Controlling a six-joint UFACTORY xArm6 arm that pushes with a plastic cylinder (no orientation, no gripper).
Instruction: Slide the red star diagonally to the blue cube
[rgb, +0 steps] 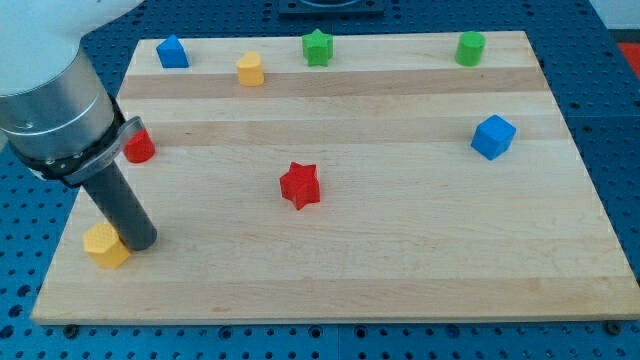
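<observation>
The red star (299, 185) lies near the middle of the wooden board (400, 270). The blue cube (493, 137) sits toward the view's right, up and to the right of the star. My tip (139, 243) rests on the board near the view's bottom left, far to the left of the red star, touching or almost touching a yellow block (106, 245).
A red block (139, 147) lies at the left edge, partly behind the arm. Along the view's top stand a blue block (172, 52), a yellow block (250, 70), a green star (317, 48) and a green block (470, 48).
</observation>
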